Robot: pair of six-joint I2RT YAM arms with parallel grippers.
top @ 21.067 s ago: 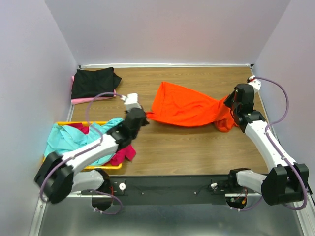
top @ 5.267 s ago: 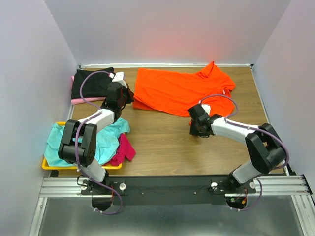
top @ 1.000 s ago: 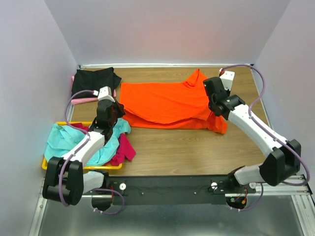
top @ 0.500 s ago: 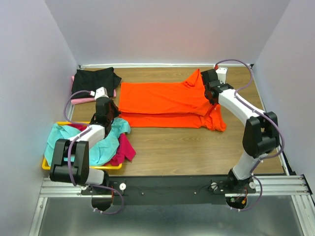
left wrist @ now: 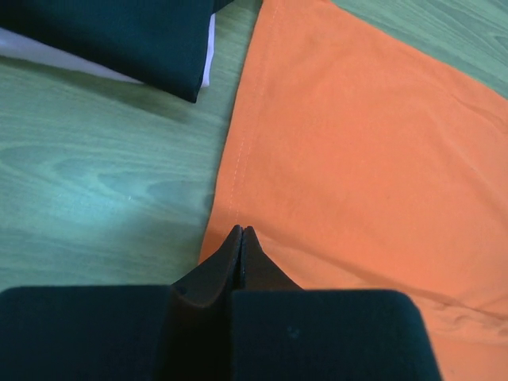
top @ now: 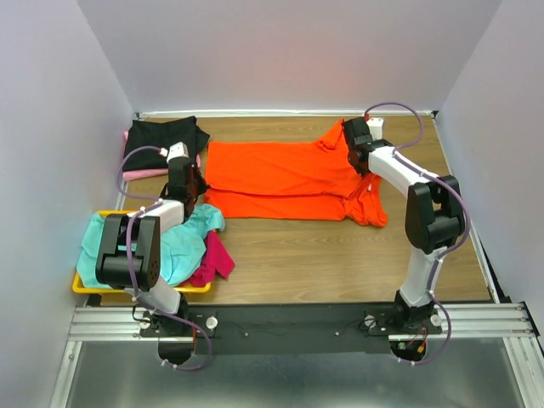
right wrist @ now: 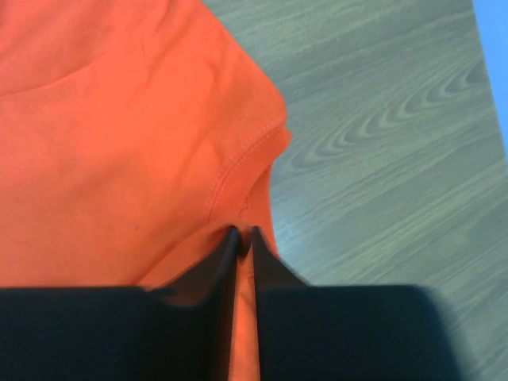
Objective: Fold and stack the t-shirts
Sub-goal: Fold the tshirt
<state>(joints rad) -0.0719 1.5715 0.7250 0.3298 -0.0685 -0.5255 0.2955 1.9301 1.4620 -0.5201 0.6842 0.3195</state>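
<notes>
The bright orange t-shirt (top: 280,174) lies stretched across the back middle of the table, doubled lengthwise. My left gripper (top: 197,180) is at its left edge. In the left wrist view the jaws (left wrist: 240,232) are shut on the shirt's hem (left wrist: 357,143). My right gripper (top: 355,160) is at the shirt's right end. In the right wrist view its jaws (right wrist: 244,232) are shut with orange cloth (right wrist: 119,143) between them. The black t-shirt (top: 161,140) lies folded at the back left on the pale pink one (top: 140,174). The teal (top: 127,242) and magenta (top: 217,259) t-shirts lie crumpled at the front left.
A shallow yellow tray (top: 85,287) under the teal and magenta shirts sits at the front left edge. The black shirt's corner (left wrist: 119,40) lies close to the left gripper. Purple walls enclose the table at the back and both sides.
Over the last second my right gripper moved back and left with the shirt's right end. My left gripper moved slightly back. The orange shirt is drawn straighter and flatter between them.
</notes>
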